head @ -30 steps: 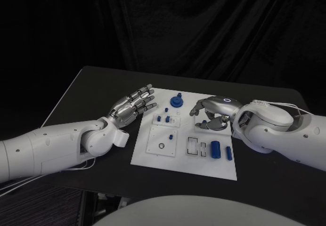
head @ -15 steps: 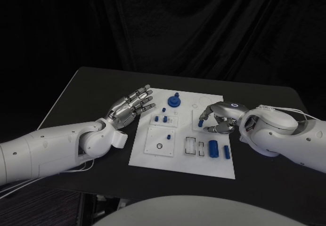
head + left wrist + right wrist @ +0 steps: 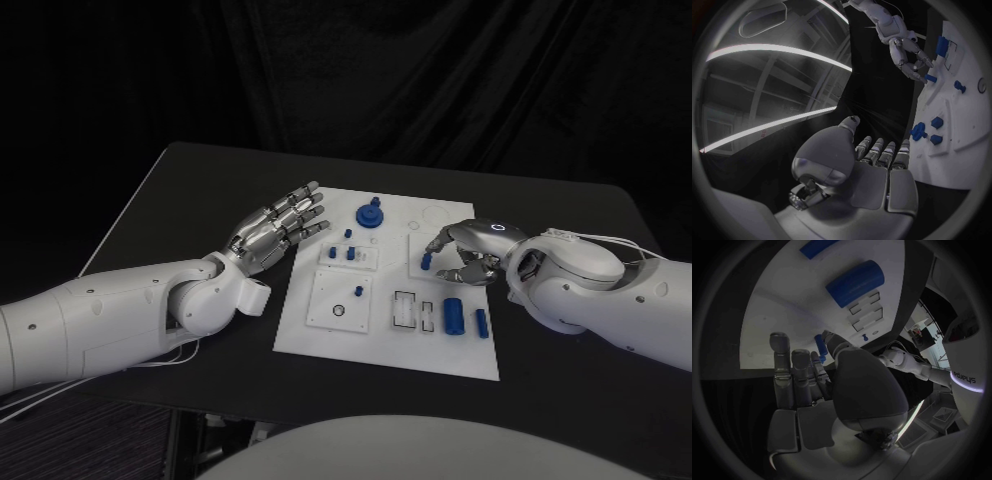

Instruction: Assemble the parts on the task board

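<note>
The white task board lies mid-table. My right hand hovers at its right edge, fingers curled. Thumb and a finger are parted around a small blue peg that stands upright on the board; the right wrist view shows this peg between the fingertips. My left hand is open, fingers stretched out flat over the board's left edge, holding nothing. In the left wrist view, the right hand is seen across the board with the peg at its fingertips.
A blue round knob stands at the board's far end. Small blue pegs stand left of centre. A thick blue cylinder and a slim one lie near the right front. Black table surrounds the board.
My right hand has moved down and to the right, uncovering the small blue peg at its fingertips. In the last half second it has hardly moved. The left hand has stayed still.
</note>
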Action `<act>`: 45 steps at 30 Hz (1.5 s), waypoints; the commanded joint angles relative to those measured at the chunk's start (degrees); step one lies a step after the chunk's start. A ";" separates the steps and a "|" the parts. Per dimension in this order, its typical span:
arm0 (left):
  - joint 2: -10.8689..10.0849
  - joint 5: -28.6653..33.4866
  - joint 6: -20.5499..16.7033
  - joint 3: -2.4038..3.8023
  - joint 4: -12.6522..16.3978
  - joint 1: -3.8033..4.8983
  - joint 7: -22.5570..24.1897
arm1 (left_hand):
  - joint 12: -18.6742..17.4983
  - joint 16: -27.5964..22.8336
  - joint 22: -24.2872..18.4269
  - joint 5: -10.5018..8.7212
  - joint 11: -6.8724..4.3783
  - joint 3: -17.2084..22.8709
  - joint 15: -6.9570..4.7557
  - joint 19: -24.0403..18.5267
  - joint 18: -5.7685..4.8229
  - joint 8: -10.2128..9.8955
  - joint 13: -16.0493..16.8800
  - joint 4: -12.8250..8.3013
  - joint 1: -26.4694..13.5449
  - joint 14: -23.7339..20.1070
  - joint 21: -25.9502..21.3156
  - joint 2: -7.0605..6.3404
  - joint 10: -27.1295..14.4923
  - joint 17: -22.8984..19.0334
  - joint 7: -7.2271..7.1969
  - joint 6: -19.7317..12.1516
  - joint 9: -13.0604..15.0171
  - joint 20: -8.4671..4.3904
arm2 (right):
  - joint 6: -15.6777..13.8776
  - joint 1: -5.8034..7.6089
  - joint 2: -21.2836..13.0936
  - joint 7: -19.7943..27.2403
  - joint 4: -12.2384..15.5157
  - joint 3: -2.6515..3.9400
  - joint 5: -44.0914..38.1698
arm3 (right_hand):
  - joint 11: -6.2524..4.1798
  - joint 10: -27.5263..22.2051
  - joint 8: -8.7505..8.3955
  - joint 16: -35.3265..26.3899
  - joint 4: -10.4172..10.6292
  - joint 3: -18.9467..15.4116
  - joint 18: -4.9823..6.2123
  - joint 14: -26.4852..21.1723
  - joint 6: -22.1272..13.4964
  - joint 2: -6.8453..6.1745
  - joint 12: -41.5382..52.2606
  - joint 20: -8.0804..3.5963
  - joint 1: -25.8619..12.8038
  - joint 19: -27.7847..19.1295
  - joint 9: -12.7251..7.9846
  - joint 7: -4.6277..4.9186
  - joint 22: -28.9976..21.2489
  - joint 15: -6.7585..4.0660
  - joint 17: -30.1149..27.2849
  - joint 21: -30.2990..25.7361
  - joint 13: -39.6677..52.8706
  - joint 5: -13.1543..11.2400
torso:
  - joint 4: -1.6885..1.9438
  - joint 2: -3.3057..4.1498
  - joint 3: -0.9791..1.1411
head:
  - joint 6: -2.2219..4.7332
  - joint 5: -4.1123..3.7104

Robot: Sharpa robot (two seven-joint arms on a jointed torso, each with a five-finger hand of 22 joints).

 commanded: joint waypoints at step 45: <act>0.19 -0.36 1.28 0.04 -0.24 -0.35 2.55 | 0.54 0.48 0.05 0.63 0.75 1.29 0.65 0.26 -0.35 0.29 0.08 -0.29 -0.38 0.07 0.42 0.20 0.21 0.09 0.90 0.37 0.09 0.17 | -3.85 -1.25 3.26 3.35 -3.46 0.13 0.12 | -2.20 20.17 3.29 0.93 1.23 5.55 -1.84 4.53 14.28 0.21 -8.50 -1.55 3.46 4.45 1.50 -0.58 4.57 -1.67 3.68 6.19 -1.56 -0.79 | 0.10 0.01 -0.03 | 0.00 0.09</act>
